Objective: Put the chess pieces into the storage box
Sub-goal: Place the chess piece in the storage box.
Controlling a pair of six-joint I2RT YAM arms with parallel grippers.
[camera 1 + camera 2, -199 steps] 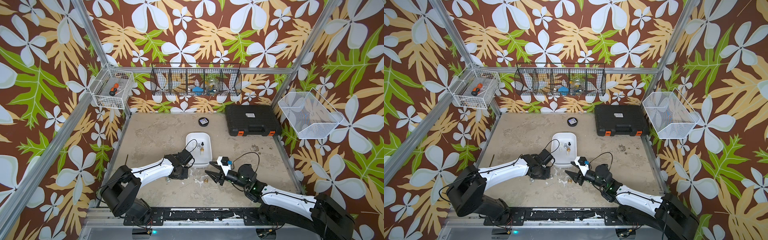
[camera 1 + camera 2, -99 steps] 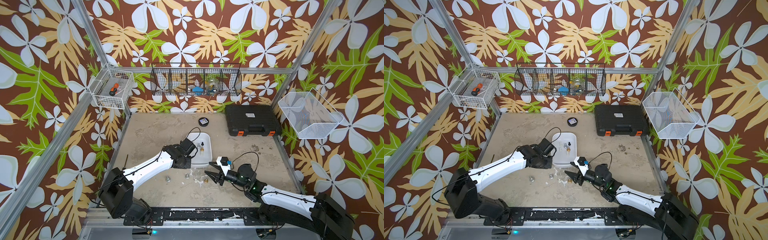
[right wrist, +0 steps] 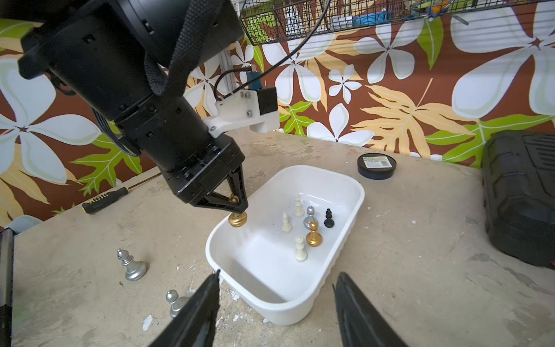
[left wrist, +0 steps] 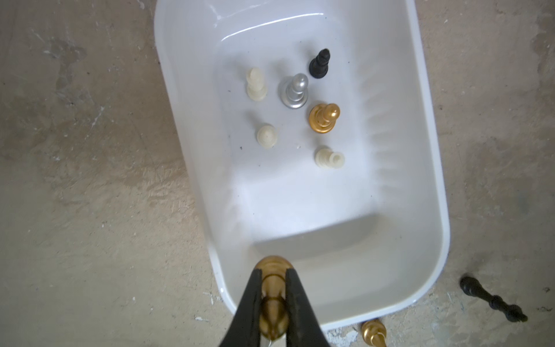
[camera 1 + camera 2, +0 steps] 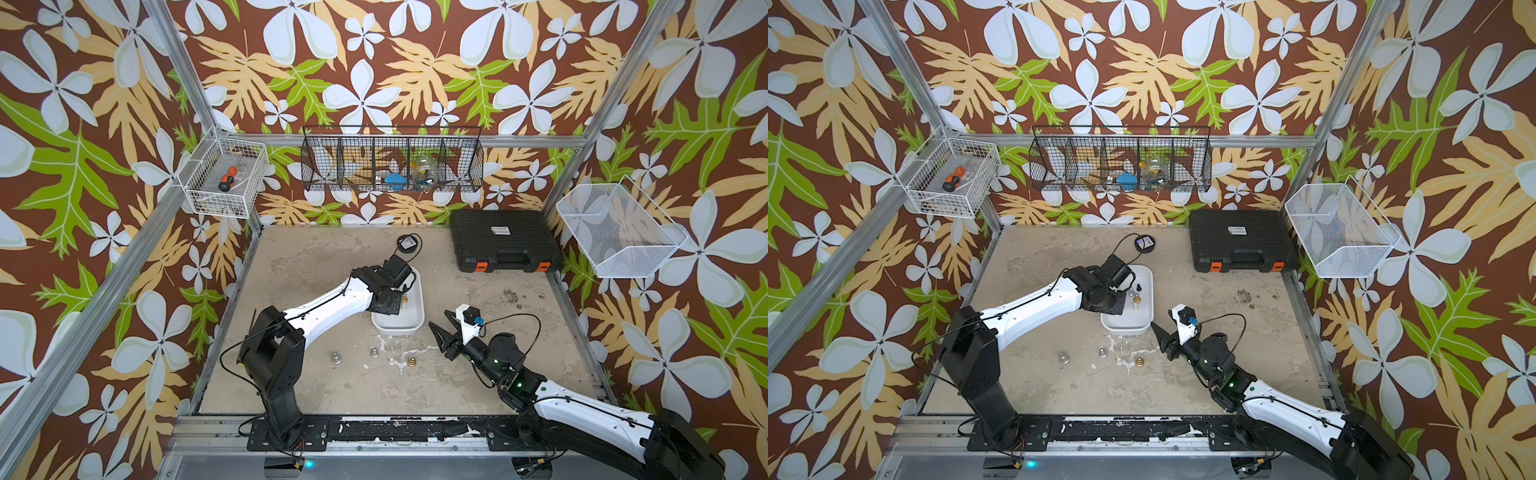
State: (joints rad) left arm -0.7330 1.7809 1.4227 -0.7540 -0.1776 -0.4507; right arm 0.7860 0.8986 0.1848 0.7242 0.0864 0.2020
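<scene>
Currently, the left gripper point(image 4: 273, 272) is clamped on the held gold piece point(image 3: 237, 220), fingers pinching the stem, base pointing down. The piece hangs over the near end of the storage box point(image 3: 318, 173), clear of the box floor. Whether the base touches the rim cannot be told.

The storage box sits mid-table, its long axis running near to far. Inside, 6 chess pieces stand upright, clustered in the far half: 3 cream pieces point(image 4: 256, 84), 1 silver pawn point(image 4: 295, 90), 1 gold pawn point(image 4: 323, 118) and 1 black piece point(image 4: 320, 64). The near half of the box floor is bare.

On the table just near of the box, both top views show a loose row of 4. From left to right: a silver bishop point(image 5: 335, 358), a smaller silver piece point(image 5: 374, 352), a tiny cream piece point(image 5: 391, 362) and a loose gold piece point(image 5: 411, 361). The right wrist view shows the 2 silver ones upright.

In the left wrist view a fallen black piece point(image 4: 492, 300) lies on its side on the table. It is close to a near corner of the box but apart from it.

The right gripper point(image 3: 277, 273) has its jaws apart and holds nothing. It sits just right of the box's near end, pointing toward it.

A black puck point(image 5: 407, 242) lies far of the box. A black case point(image 5: 505, 239) sits at the far right. A screwdriver point(image 3: 105, 199) lies at the table's left edge.
</scene>
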